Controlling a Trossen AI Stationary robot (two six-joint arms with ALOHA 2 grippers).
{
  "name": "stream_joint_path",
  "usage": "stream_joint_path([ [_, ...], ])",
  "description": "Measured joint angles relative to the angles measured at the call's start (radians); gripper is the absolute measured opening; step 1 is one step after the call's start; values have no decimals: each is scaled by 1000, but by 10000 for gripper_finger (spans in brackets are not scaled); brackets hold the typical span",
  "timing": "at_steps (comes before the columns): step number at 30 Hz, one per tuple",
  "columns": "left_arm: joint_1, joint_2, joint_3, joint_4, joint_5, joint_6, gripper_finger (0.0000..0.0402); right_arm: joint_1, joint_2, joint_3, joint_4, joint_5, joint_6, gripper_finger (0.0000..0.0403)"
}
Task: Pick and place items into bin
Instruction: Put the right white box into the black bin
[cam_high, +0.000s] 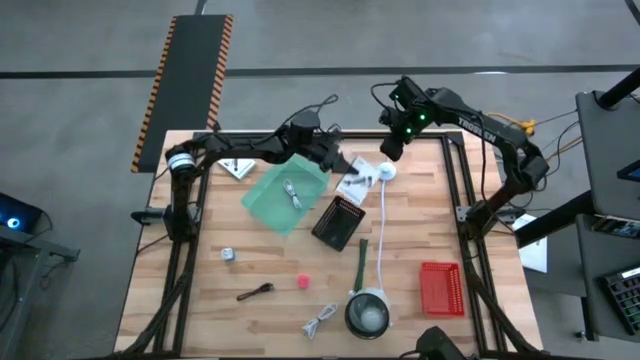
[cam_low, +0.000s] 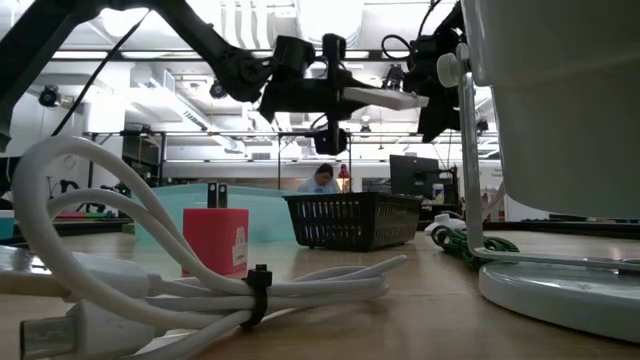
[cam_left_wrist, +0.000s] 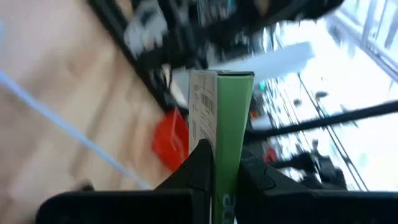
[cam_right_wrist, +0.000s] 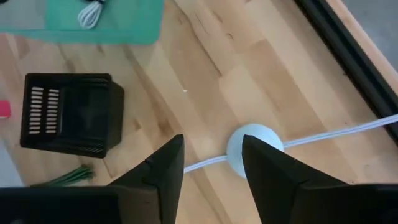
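A white-and-green card box (cam_left_wrist: 221, 118) is held aloft edge-on beside the teal bin (cam_high: 285, 195), which holds 1 coiled cable (cam_high: 292, 191)

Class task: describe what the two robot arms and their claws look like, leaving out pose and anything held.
Both arms are dark, jointed and trailed by black cables. The left claw has black, angular, tapering fingers. The right claw has the same; its arm bears white lettering and a green light near the wrist.

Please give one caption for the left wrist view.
Left gripper shut on a flat white-and-green printed box above the wooden table.
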Motion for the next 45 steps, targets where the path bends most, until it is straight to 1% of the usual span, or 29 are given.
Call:
stream_joint_path([
  [2,-16,-6,-1,-70,30,-1,16,-1,0,0,-2,0,-6,144],
  [7,-40,-34,-5,-330,23,19,16,-1,0,0,-3,0,-14,137],
  [10,-49,-53,-13,-452,-30,43,16,0,0,0,-4,-1,-18,134],
  [14,-59,-86,-13,-563,-141,81,16,-2,-2,0,-3,-1,-23,132],
  [19,-87,-123,-12,-650,-281,92,15,-1,-2,-1,-2,-2,-26,135],
  [21,-101,-136,-9,-679,-320,94,15,-1,-2,-1,-2,-1,-29,134],
  [29,-157,-144,-10,-776,-391,119,15,-1,-2,-1,2,-2,-44,125],
  [37,-197,-143,-9,-772,-473,112,15,-1,-2,-2,3,-2,-43,130],
  [45,-229,-127,-11,-763,-505,110,15,-1,-2,-2,3,-2,-40,121],
])
